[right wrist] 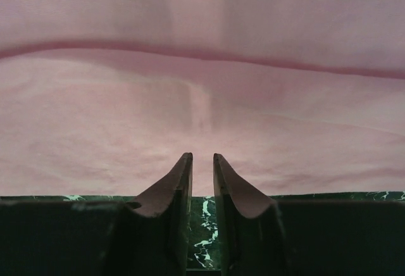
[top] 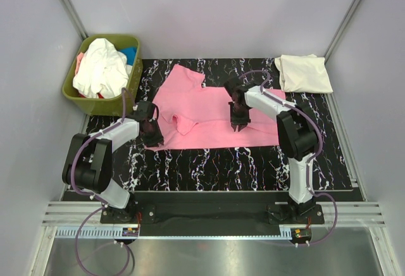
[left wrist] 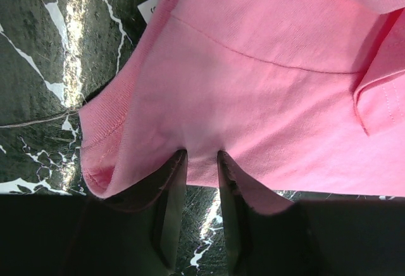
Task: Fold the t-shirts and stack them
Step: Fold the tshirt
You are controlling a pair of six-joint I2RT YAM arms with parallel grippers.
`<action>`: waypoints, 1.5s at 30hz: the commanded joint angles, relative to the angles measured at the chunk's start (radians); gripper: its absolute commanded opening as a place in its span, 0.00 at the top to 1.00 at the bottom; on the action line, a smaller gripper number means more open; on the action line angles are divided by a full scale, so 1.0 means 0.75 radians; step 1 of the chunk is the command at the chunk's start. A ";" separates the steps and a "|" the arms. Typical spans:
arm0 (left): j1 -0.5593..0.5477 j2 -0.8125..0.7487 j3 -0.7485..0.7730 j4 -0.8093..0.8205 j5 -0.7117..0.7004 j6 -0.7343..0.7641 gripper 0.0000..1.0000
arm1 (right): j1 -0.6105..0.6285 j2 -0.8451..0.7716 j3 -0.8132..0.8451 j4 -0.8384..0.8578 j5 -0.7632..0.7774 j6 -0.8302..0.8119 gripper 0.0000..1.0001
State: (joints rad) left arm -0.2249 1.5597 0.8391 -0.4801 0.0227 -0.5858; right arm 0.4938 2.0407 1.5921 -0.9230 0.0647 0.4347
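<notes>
The left fingers (left wrist: pixel 176 169) are part open and straddle a rim of the pink shirt (left wrist: pixel 253 99) just beside a rolled, stitched hem, with cloth lying in the gap. The right fingers (right wrist: pixel 181 178) are almost closed over the same shirt, with no cloth between them, and a faint crease runs up from their tips. From above, the left fingers (top: pixel 152 131) sit at the shirt's left near corner and the right fingers (top: pixel 239 121) over its right half. The pink shirt (top: pixel 202 114) lies spread across the middle of the black marbled counter (top: pixel 209 165). A folded cream shirt (top: pixel 304 73) rests at the far right corner. At the far left, a green bin (top: pixel 95 104) holds a crumpled white shirt (top: pixel 101 67).
</notes>
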 commanded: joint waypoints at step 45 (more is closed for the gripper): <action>-0.001 -0.004 0.241 -0.137 -0.045 -0.013 0.51 | -0.170 -0.485 -0.439 0.451 -0.304 0.202 0.43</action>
State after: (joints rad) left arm -0.2214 1.5467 0.9340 -0.5835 -0.0082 -0.5926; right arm 0.2760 1.6688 1.3918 -0.7658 0.0093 0.5072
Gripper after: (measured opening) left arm 0.497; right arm 0.577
